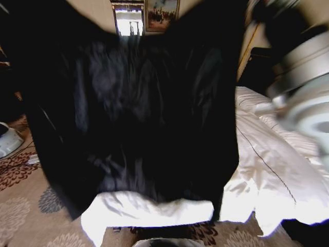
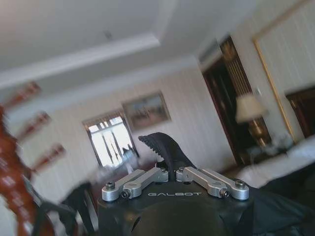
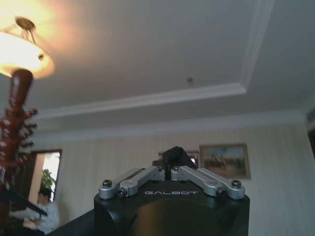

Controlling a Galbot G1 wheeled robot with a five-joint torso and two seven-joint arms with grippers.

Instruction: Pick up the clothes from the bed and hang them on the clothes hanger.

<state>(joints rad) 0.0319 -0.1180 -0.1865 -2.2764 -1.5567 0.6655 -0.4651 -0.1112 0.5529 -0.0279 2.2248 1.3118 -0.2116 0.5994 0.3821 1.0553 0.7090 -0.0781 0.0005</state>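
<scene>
Striped walls and a white ceiling stand behind a raised black coat.
It hangs over the white bed, near the wooden hanger; left gripper and right gripper each have the fingers closed together.

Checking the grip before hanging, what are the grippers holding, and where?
The coat hangs spread above the bed, evidently held near its top; the exact grip spots aren't visible.

Bed with rumpled white duvet spilling over its foot edge, white pillows near the headboard, patterned beige carpet floor beneath
</scene>
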